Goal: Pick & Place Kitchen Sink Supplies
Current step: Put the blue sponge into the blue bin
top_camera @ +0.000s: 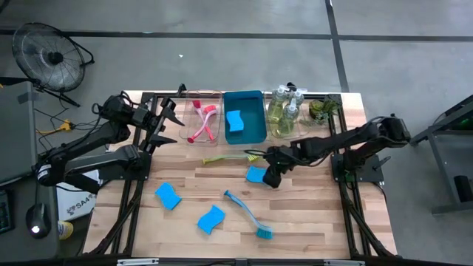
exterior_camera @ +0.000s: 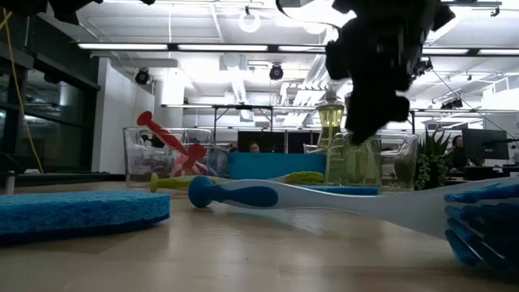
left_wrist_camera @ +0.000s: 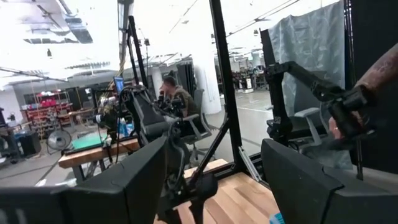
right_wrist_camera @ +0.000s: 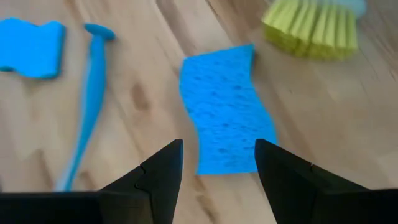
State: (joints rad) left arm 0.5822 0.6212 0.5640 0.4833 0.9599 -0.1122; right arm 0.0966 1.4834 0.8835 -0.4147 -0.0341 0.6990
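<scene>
One bright blue wavy-edged sponge [top_camera: 235,121] lies binned. The right gripper [right_wrist_camera: 217,163], fingers spread, hovers with another wavy blue sponge [right_wrist_camera: 227,118] just ahead of them. Three sponges and two brushes remain on the surface; the left gripper [left_wrist_camera: 217,180], fingers spread, holds nothing.

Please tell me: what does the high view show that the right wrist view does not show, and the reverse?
Only the high view shows the blue bin with one sponge inside, the pink brushes, the pump bottles and the left gripper raised near the table's far left corner.

Only the right wrist view shows the right gripper's open, empty fingers up close.

Both show the sponge under it, the teal brush and the yellow-green brush head.
</scene>
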